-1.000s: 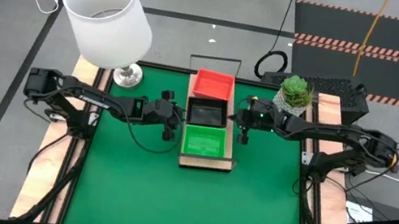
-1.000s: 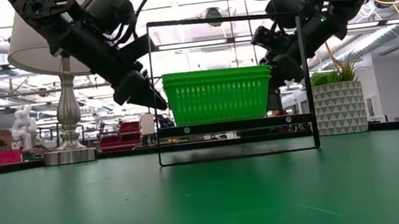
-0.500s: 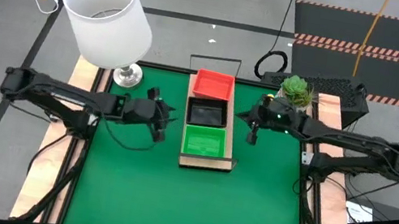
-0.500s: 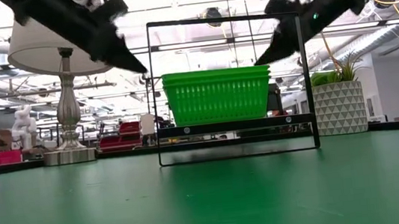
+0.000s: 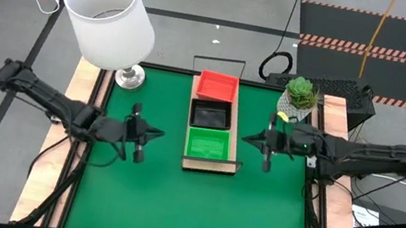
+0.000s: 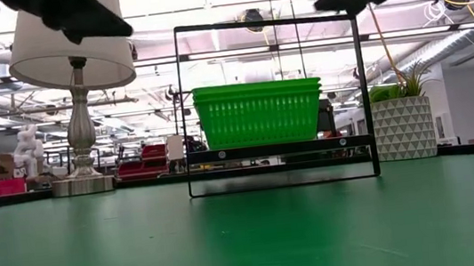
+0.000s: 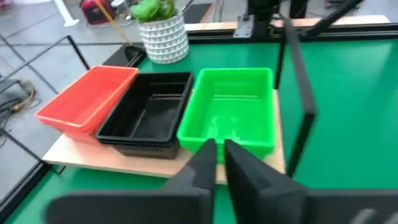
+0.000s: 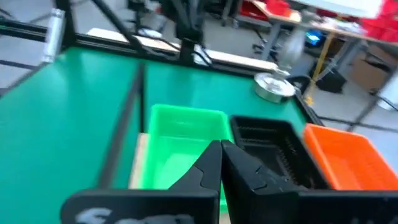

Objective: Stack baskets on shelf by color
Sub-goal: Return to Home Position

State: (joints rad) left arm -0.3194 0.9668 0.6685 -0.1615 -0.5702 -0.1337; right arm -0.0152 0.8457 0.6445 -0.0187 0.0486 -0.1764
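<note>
Baskets [image 5: 210, 114] are stacked by colour on the shelf [image 5: 210, 166]; the left gripper [image 5: 152, 132] and right gripper [image 5: 249, 139] are held closed on either side.

The high view looked straight down from well above on the whole green-covered counter [image 5: 195, 205]. The long light-wood shelf with black wire ends [image 5: 209, 166] sat near its middle. The low view sat at counter height and faced level along the shelf's length. It showed only the nearest stack of bright green slatted plastic baskets [image 6: 259, 112], with the room behind.

Each wrist view looked forward and down from fairly near, on opposite sides of the shelf. One looked past the left gripper [image 7: 219, 149], the other past the right gripper [image 8: 221, 148].

All four views shared the shelf and the green baskets. The high and low views also shared the white-shaded table lamp [image 5: 108, 17] and the small potted plant [image 5: 300, 93].
</note>
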